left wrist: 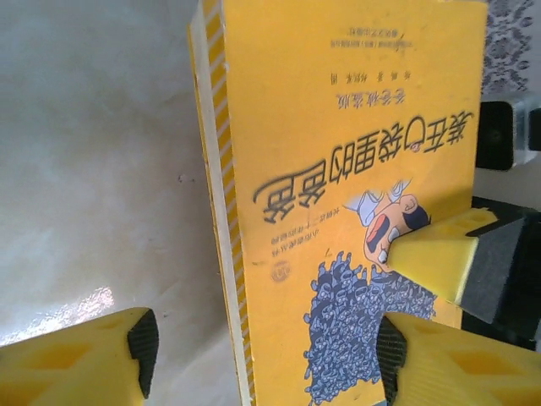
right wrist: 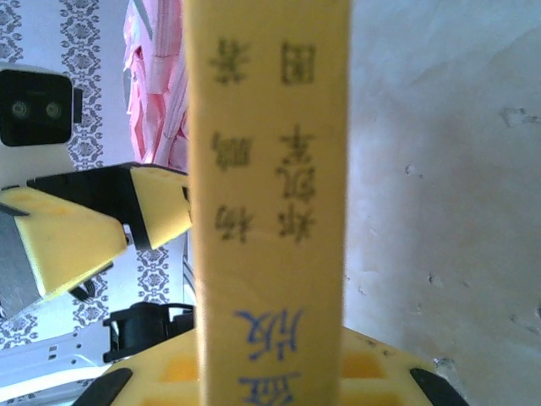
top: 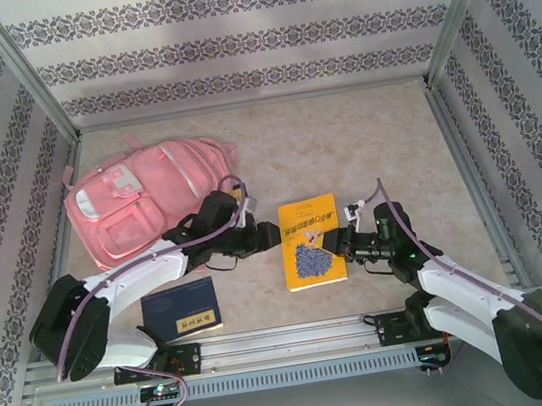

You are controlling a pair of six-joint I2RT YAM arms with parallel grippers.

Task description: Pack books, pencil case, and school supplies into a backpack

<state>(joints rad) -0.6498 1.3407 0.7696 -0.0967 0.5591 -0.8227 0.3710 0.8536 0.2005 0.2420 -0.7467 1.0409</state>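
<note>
So the yellow book [top: 312, 241] is found mid-table, well right of the backpack [top: 144, 201]. Its right edge is pinched by the right gripper [top: 342, 243]: one pad [left wrist: 435, 254] is seen pressed on the cover, so it's judged clamped. The left gripper [top: 268, 236] is held at the opposite edge with jaws wide apart, nothing gripped. Handling-wise, a light paperback is expected, with a glossy cover that's a bit slippery, and floppy if lifted by one corner. A grip at the spine or mid-edge is probably best. A navy book [top: 182, 308] is laid near the left base. The table [top: 393, 135] is smooth, pale and mottled, boxed in by patterned walls, with plenty of room offered for a swing toward the backpack.
</note>
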